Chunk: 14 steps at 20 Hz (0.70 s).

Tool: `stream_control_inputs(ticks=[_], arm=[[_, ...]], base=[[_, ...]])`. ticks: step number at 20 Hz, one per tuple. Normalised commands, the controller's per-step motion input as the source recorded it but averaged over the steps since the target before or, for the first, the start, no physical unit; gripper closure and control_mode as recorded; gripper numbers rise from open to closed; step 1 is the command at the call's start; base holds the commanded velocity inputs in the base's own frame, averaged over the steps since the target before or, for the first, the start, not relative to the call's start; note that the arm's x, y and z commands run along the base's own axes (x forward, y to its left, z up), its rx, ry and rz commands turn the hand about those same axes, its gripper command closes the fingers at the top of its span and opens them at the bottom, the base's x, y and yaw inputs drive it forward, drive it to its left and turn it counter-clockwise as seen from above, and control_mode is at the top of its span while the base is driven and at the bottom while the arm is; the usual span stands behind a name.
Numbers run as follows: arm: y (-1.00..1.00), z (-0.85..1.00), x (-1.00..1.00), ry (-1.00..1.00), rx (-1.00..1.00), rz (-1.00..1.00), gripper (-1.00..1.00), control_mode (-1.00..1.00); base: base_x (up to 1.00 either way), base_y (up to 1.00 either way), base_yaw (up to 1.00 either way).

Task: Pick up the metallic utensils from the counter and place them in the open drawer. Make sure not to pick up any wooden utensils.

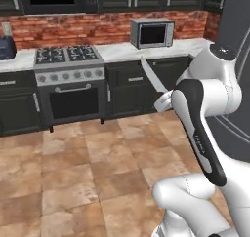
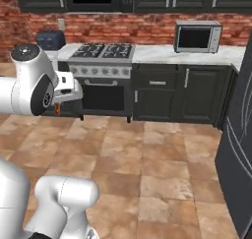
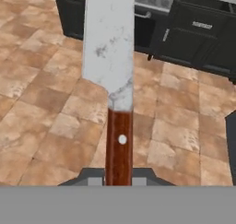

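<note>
Knife (image 3: 110,57) is up in the air, fingers (image 3: 119,177) clamped on its reddish handle, blade out over the terracotta tile floor (image 3: 41,103). Beyond stand a stove (image 1: 70,68), black cabinets (image 2: 182,93), a microwave (image 2: 197,36) on the marble countertop (image 2: 152,52), and a brick wall (image 1: 73,29).

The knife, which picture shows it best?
The hand view: the knife fills the middle, with its silver blade and reddish-brown handle plain, held over the tiled floor. The left base view shows just its blade; the right base view just a bit of handle.
</note>
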Motion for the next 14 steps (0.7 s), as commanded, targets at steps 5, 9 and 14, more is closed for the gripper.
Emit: stream_control_inputs(ticks=[5, 9, 14], arm=[[0.0, 0.0, 0.0, 0.0, 0.0, 0.0, 1.0, 1.0], [0.0, 0.0, 0.0, 0.0, 0.0, 0.0, 1.0, 1.0], [0.0, 0.0, 0.0, 0.0, 0.0, 0.0, 1.0, 1.0]], base=[[1.0, 1.0, -0.53], [0.92, 0.99, -0.59], [0.75, 0.94, -0.6]])
